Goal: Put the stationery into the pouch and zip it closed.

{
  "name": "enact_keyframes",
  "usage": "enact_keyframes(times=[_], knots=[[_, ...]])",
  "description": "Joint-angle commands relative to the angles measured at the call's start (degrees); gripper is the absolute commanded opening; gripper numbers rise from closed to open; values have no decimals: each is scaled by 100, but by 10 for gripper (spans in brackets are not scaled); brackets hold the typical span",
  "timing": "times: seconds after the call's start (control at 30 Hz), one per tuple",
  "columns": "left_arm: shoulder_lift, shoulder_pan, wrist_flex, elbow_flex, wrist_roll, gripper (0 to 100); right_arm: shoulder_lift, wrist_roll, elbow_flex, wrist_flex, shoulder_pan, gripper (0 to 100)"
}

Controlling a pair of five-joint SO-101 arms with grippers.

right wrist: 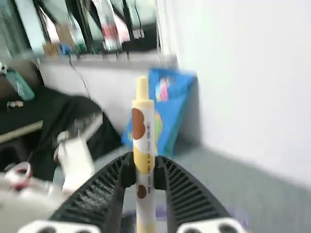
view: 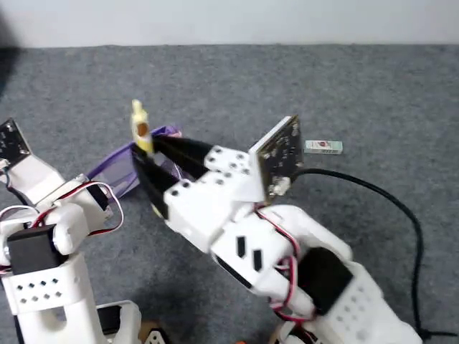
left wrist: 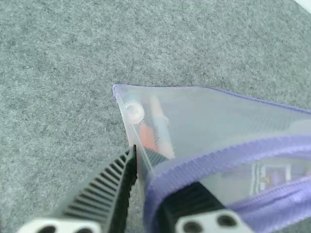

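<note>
Soft, even light fell on the grey tabletop (view: 373, 93), bright and without glare. Beneath the right claw (view: 145, 152) the shadow was faint (barely darker than the grey around it). Beyond that claw the white wall (right wrist: 243, 73) shone brightest, while the shelves (right wrist: 73, 24) were dimmer.

One pouch (left wrist: 218, 121), one yellow pen (right wrist: 143, 145) and one small white box (view: 323, 147) lie in view.

Grey carpet (view: 237, 79) is covering the table (view: 401, 93), and a white wall (view: 237, 21) is running along its far edge. In the right wrist view a blue packet (right wrist: 167, 109) is leaning against a white wall (right wrist: 243, 73), with cluttered dark shelves (right wrist: 97, 24) standing behind a pale ledge (right wrist: 97, 60).
</note>
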Motion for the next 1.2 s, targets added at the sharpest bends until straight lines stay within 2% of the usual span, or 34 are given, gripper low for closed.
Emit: enact_keyframes(times=[0.0, 0.13, 0.23, 0.7, 0.83, 0.9, 1.03, 1.17], knots=[[62, -44, -88, 66, 62, 14, 365, 510, -18, -1218, -48, 8], [62, -53, -97, 154, 62, 14, 954, 765, -18, -2290, -48, 8], [62, -53, -97, 145, 62, 14, 1349, 835, -18, -2677, -48, 8], [62, -53, -97, 127, 62, 14, 1657, 853, 1037, -2756, -31, 12], [62, -53, -97, 127, 62, 14, 1613, 1459, 1363, -2308, -31, 37], [62, -53, -97, 127, 62, 14, 1560, 1644, 1407, -2000, -31, 102], [62, -53, -97, 127, 62, 14, 945, 1530, 1407, -1420, -75, 236], [62, -53, -97, 127, 62, 14, 295, 1512, 1407, -822, -119, 229]])
